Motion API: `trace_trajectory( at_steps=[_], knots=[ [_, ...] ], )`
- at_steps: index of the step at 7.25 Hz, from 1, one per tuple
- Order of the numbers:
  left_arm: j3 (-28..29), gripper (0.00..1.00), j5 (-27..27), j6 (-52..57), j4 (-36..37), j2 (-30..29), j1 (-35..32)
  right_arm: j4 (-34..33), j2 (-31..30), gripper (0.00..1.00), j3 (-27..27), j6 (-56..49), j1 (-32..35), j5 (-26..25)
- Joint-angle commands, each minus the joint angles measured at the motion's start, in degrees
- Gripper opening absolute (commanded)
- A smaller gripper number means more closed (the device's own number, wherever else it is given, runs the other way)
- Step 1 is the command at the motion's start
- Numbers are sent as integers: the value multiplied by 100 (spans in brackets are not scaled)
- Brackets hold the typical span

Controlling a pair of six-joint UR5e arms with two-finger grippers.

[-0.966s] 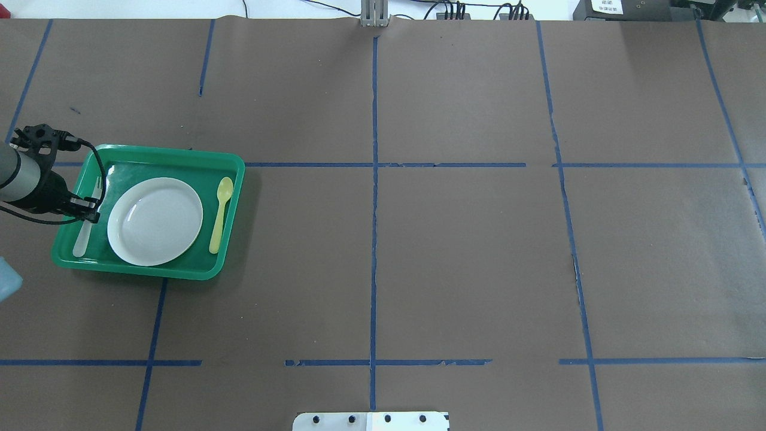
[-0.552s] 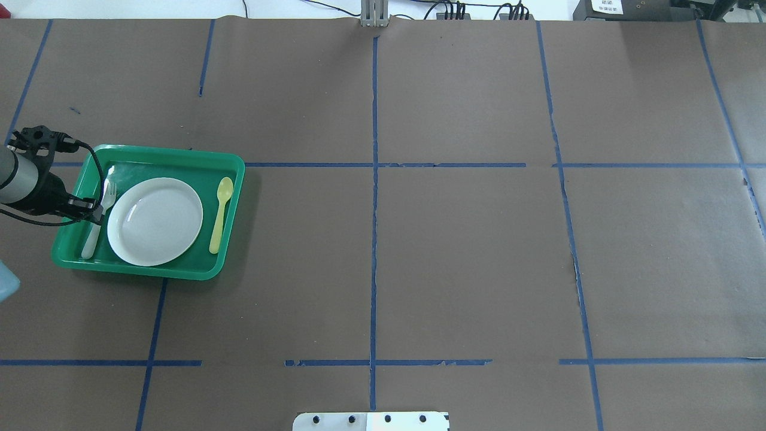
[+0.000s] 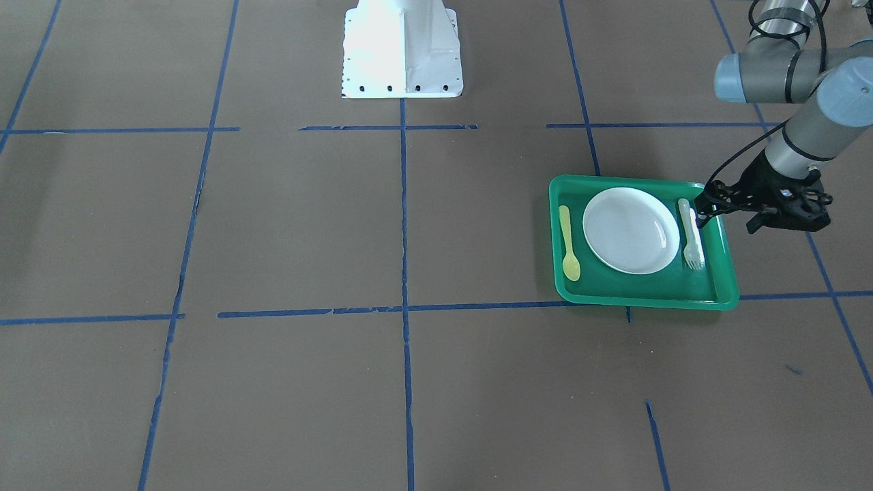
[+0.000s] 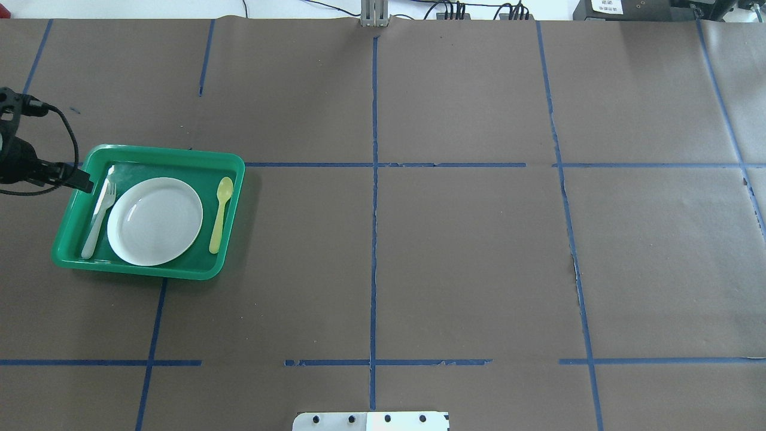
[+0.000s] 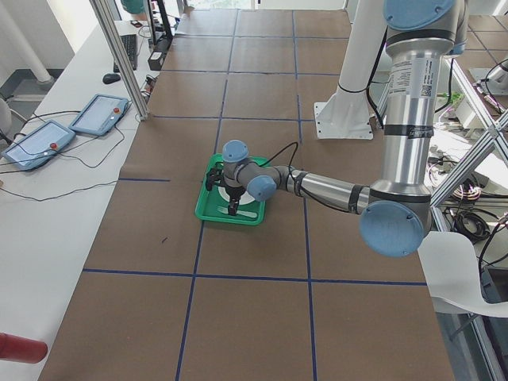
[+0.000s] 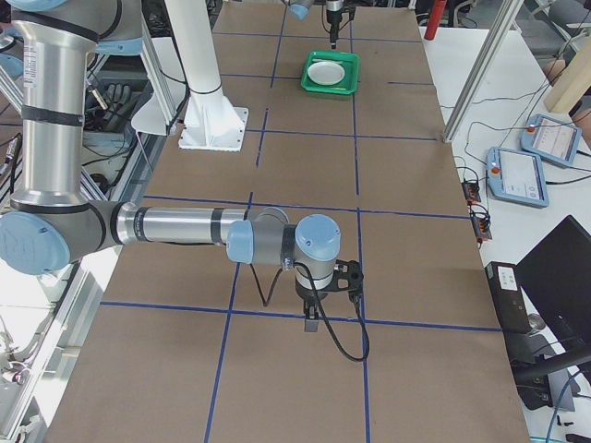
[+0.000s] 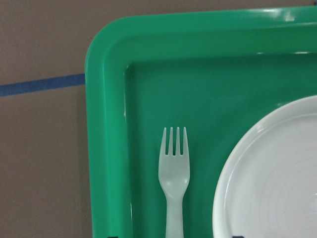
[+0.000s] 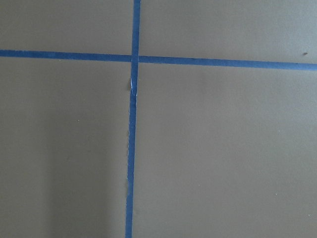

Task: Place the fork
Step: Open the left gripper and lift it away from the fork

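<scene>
Well, I see the fork [image 4: 99, 218] lying in the green tray [image 4: 149, 270] at the plate's [image 4: 155, 221] nine o'clock. The left gripper [image 4: 84, 181] is spread and empty. The right gripper is empty too, but whether it's open or closed I cannot tell.

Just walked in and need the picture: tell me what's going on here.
The left gripper hovers open at the green tray's edge, holding nothing. The fork lies loose in the tray beside the white plate, with the yellow spoon on the plate's other side. The right gripper hangs over the table far off.
</scene>
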Motion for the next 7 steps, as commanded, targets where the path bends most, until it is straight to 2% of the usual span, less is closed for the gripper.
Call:
trace_trajectory(
  at_steps=[1, 3, 4, 5, 7],
  knots=[
    [-318, 100, -66, 1719, 634, -12, -898, 0, 0, 100, 1, 0, 0, 0],
    [-258, 100, -713, 3443, 1687, 41, -1812, 0, 0, 100, 1, 9, 0, 0],
    [-179, 100, -934, 3685, 2310, 85, -2251, 0, 0, 100, 1, 0, 0, 0],
    [-22, 100, -1084, 3714, 2464, 355, -2865, 0, 0, 100, 1, 0, 0, 0],
    [295, 100, -1086, 4422, 2492, 619, -3213, 0, 0, 100, -8, 0, 0, 0]
  ],
)
